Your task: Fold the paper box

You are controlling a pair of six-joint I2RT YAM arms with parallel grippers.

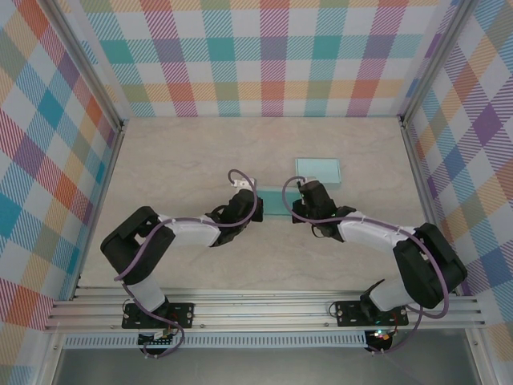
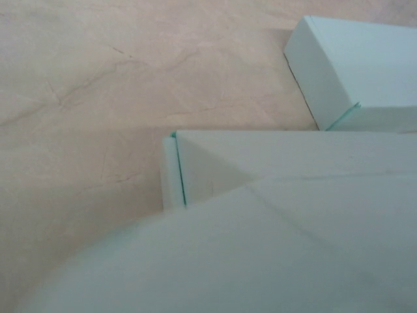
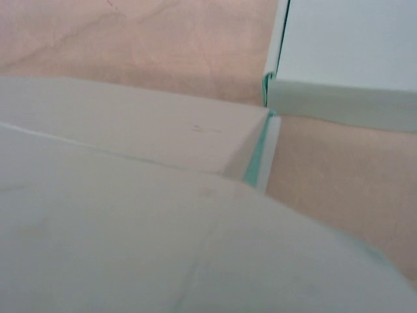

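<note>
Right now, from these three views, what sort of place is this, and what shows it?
Probably a purpose-built robot test cell: checked walls enclose a marbled tabletop, and a left arm and right arm are bolted to a metal rail at its near edge.

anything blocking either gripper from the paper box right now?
Nothing visible. The left gripper and right gripper are already at opposite ends of the paper box, with no object between. A second teal box sits beyond the right gripper, apart from the paper box.

Lab test cell, plaid walls (image 1: 272, 56), aluminium rails (image 1: 264, 309), beige table (image 1: 184, 152)
</note>
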